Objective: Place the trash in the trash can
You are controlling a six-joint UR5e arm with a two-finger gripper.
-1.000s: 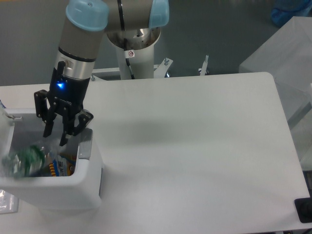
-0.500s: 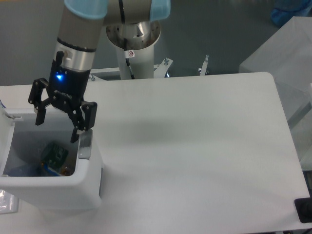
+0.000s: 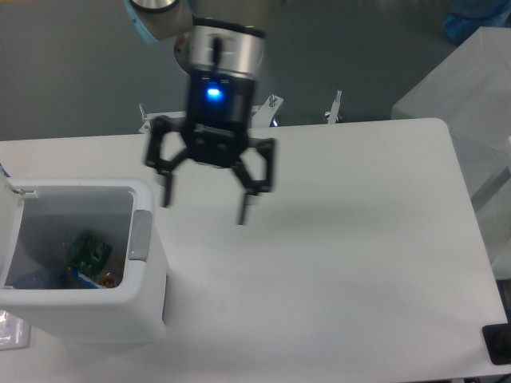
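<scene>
The white boxy trash can [image 3: 148, 299] stands at the table's front left, with a grey tab [image 3: 140, 235] on its right rim. Inside it lies the trash: the crushed bottle with its green label [image 3: 88, 254] and, beneath it, a bit of the blue snack packet [image 3: 86, 277]. My gripper [image 3: 204, 212] hangs blurred above the table to the right of the can. Its fingers are spread wide open and hold nothing.
The white table [image 3: 335, 239] stretches to the right of the can. The arm's white base post [image 3: 227, 112] stands behind the table's far edge. A clear plastic sheet [image 3: 12, 331] lies at the front left corner, and a dark object [image 3: 499, 345] sits at the front right.
The bottle dropped from the gripper into the can. The gripper opened wide, rose, and swung right, away from the can to over the table.
</scene>
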